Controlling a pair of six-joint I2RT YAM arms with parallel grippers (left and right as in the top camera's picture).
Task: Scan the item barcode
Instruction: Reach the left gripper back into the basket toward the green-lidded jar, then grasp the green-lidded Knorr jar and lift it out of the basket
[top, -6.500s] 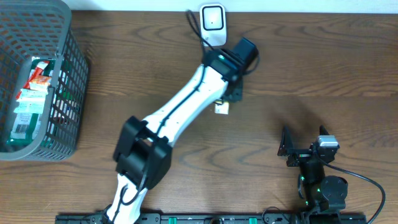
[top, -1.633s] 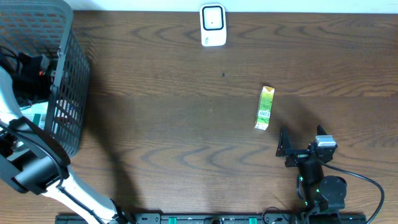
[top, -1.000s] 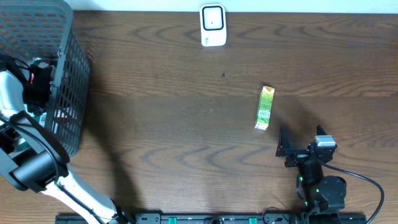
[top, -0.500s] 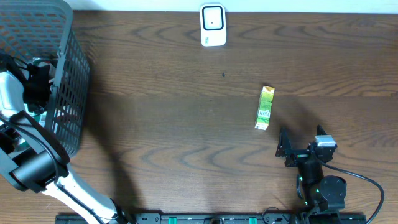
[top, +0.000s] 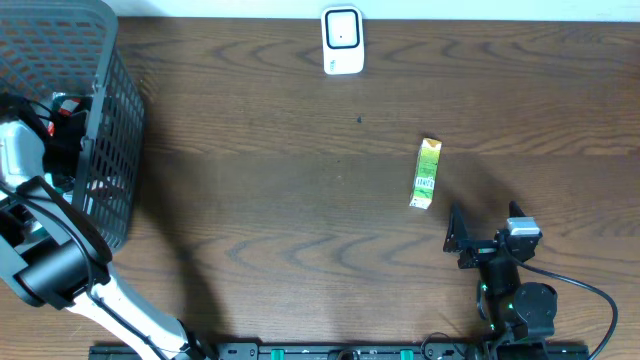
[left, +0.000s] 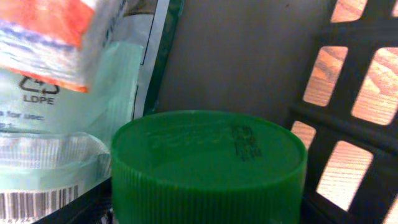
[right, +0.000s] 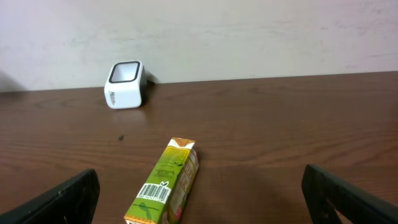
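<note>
At far left the left gripper (top: 62, 122) hangs inside the basket (top: 112, 160), close over a green cap (left: 208, 165); whether its jaws grip anything cannot be told. That item likely awaits scanning. The scanner (top: 342, 40) sits unattended. The carton (top: 426, 175) lies beside the right gripper (top: 487, 225), spread wide and empty. Seconds earlier the left arm was at the scanner and the carton's spot was bare.

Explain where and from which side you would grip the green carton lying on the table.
Grip its two long sides near mid-length, coming straight down from above. The green carton lies flat on the table, slim and elongated, with nothing beside it, so its narrow width should suit the jaws.
</note>
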